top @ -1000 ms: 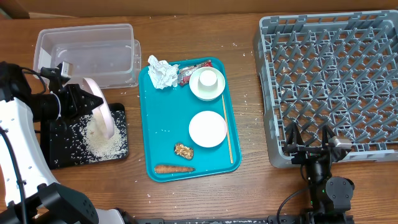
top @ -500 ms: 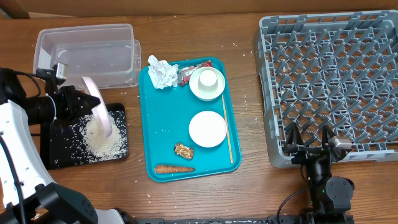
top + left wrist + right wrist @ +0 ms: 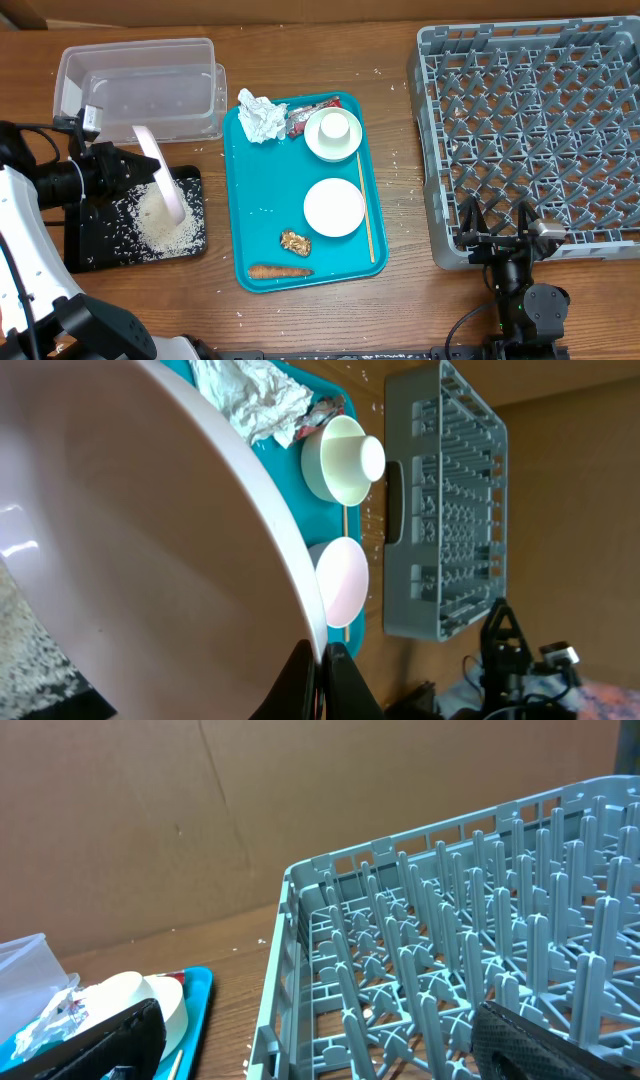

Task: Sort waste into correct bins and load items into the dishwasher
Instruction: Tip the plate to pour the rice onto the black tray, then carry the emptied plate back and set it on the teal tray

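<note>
My left gripper (image 3: 128, 168) is shut on the rim of a pink plate (image 3: 160, 175), held on edge over the black bin (image 3: 90, 250), where a heap of rice (image 3: 165, 228) lies. In the left wrist view the pink plate (image 3: 150, 550) fills the left half of the frame, pinched between the fingers (image 3: 322, 678). The teal tray (image 3: 250, 190) holds crumpled paper (image 3: 261, 117), a wrapper (image 3: 300, 118), a white bowl with a cup (image 3: 333, 133), a second white bowl (image 3: 333, 207), a chopstick (image 3: 366, 210), a nut piece (image 3: 295, 241) and a carrot (image 3: 279, 271). My right gripper (image 3: 500, 222) is open at the front edge of the grey dishwasher rack (image 3: 530, 130).
A clear plastic bin (image 3: 140, 85) stands at the back left, behind the black bin. Rice grains are scattered on the wood round the bins and tray. The rack also shows in the right wrist view (image 3: 440, 960), with the tray edge (image 3: 195, 990) at its left.
My left gripper has pulled a little left and tilted the pink plate steeper over the black bin. The right arm has not moved.
</note>
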Controlling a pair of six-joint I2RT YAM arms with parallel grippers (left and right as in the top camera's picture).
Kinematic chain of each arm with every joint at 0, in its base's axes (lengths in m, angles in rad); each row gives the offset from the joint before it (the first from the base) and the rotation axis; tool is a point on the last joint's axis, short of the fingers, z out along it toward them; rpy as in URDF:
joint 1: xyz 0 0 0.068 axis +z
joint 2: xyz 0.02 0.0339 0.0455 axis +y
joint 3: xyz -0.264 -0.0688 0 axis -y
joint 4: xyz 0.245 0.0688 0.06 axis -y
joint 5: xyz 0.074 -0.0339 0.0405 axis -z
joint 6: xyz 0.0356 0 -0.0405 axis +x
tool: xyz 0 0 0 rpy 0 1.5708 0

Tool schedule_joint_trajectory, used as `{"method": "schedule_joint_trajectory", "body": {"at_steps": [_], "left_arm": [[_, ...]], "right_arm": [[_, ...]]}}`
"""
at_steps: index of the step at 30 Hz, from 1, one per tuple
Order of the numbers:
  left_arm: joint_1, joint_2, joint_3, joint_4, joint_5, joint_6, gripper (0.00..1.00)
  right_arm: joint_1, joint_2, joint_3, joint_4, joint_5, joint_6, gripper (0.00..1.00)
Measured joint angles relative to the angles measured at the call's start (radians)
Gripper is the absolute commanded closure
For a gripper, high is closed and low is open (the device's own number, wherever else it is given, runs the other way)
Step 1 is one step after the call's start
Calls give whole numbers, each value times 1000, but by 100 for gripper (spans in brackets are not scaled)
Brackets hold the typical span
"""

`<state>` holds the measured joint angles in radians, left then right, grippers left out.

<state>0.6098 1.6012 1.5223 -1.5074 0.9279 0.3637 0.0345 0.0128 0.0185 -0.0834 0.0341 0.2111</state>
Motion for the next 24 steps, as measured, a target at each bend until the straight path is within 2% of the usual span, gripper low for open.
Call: {"method": "schedule_joint_trajectory", "body": {"at_steps": [13, 17, 24], "left_arm": [[0, 1, -5, 24, 47, 30, 96], [1, 1, -8, -70, 53, 74, 95], [-1, 1, -9, -109, 68, 154, 96]], "right_arm": [[0, 0, 0, 0, 0, 1, 0], [0, 0, 0, 0, 0, 1, 0], [0, 0, 0, 0, 0, 1, 0]]}}
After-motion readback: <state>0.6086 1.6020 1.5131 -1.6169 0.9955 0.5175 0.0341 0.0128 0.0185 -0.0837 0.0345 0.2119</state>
